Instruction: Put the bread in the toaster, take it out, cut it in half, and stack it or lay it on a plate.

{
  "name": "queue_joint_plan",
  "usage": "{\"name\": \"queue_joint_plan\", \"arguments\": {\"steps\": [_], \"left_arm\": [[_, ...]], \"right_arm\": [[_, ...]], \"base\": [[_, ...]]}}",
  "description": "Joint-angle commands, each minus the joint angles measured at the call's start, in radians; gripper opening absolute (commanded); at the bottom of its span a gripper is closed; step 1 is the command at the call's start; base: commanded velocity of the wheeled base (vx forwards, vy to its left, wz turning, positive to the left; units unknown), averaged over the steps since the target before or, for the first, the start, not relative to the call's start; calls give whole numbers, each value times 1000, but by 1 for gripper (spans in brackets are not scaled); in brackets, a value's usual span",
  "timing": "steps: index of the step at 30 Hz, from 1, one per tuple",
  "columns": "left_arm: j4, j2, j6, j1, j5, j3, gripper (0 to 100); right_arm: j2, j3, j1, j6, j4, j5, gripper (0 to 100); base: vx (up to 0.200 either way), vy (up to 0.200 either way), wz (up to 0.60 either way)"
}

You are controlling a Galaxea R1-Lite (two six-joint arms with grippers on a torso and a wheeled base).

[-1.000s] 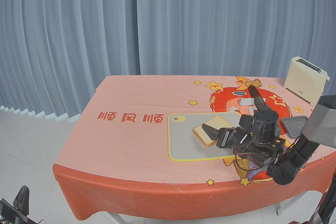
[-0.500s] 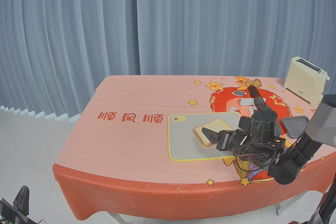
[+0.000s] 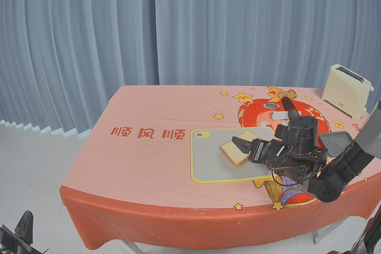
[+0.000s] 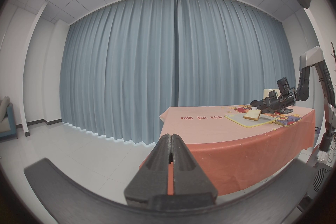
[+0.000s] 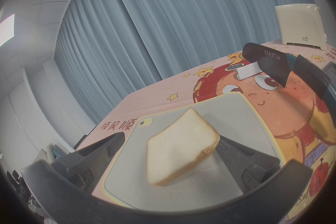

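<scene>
The right hand (image 3: pixel 240 143), low and right of centre in the head view, has its fingers spread wide on either side of the bread (image 3: pixel 232 154) and grips nothing. The slice is on the grey board (image 3: pixel 206 163). The left hand (image 4: pixel 169 168) is at the lower left corner, off the table (image 3: pixel 151 155), closed and empty. The toaster (image 3: pixel 346 91) stands at the far right.
</scene>
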Motion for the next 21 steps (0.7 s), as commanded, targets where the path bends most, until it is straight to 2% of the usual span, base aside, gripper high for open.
{"name": "queue_joint_plan", "arguments": {"steps": [1,6,8,12,21], "left_arm": [[0,-16,-1,0,1,18,0],[0,-16,-1,0,1,18,0],[0,-16,-1,0,1,18,0],[0,-16,-1,0,1,18,0],[0,-16,-1,0,1,18,0]], "right_arm": [[-10,-6,1,2,30,-1,100],[-56,-14,-3,8,144,0,100],[-64,-30,1,31,181,0,100],[-75,-50,1,59,190,-1,100],[-76,-52,-3,59,188,-5,100]], "base": [[0,0,0],[0,0,0],[0,0,0],[0,0,0],[0,0,0]]}}
